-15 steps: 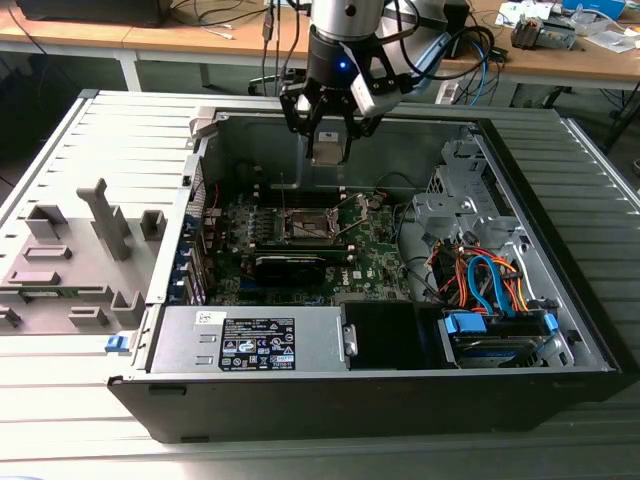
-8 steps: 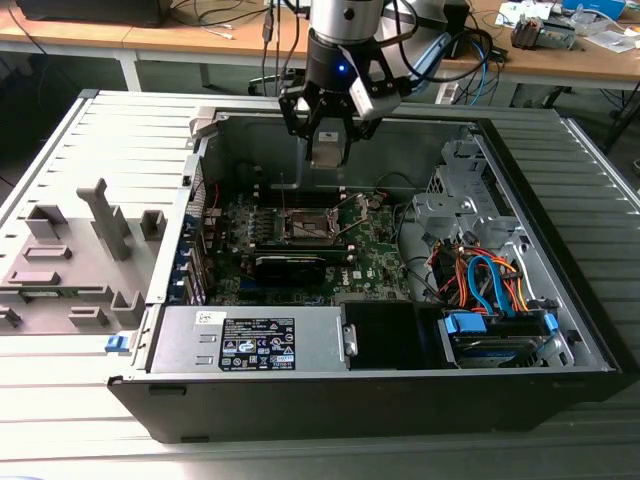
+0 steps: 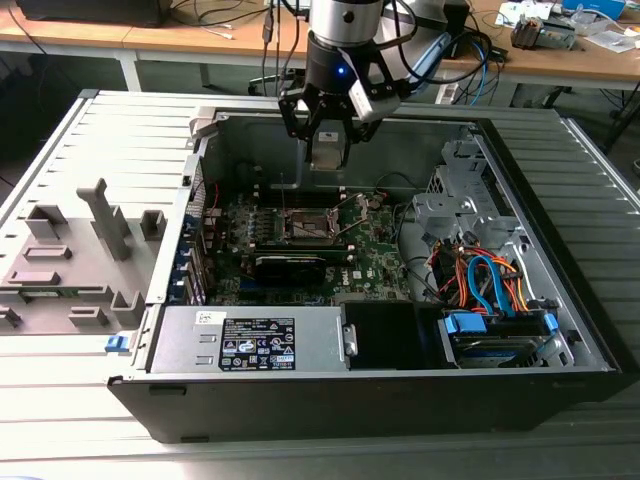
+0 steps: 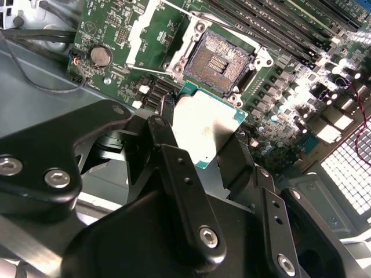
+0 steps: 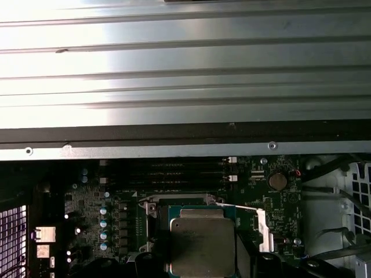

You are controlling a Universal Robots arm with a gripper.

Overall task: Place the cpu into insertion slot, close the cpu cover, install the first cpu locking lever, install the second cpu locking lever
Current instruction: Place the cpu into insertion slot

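My gripper (image 3: 327, 138) hangs above the motherboard inside the open computer case, shut on the cpu (image 3: 328, 158), a square chip with a silver lid and green edge. In the second wrist view the cpu (image 4: 203, 124) sits between the two black fingers (image 4: 169, 139), just short of the insertion slot (image 4: 223, 61), a silver-rimmed square socket with a dark pinned centre. The slot (image 3: 310, 222) lies uncovered below the gripper, with its cover (image 4: 145, 29) swung up and thin wire levers raised beside it. In the first wrist view the cpu (image 5: 203, 243) hides most of the slot.
A long black card (image 3: 290, 265) lies just in front of the slot. Memory slots (image 5: 174, 171) run behind it. A power supply (image 3: 255, 340) fills the case front, and a drive cage with coloured cables (image 3: 490, 290) is at the exterior view's right. Case walls (image 3: 340, 120) surround the board.
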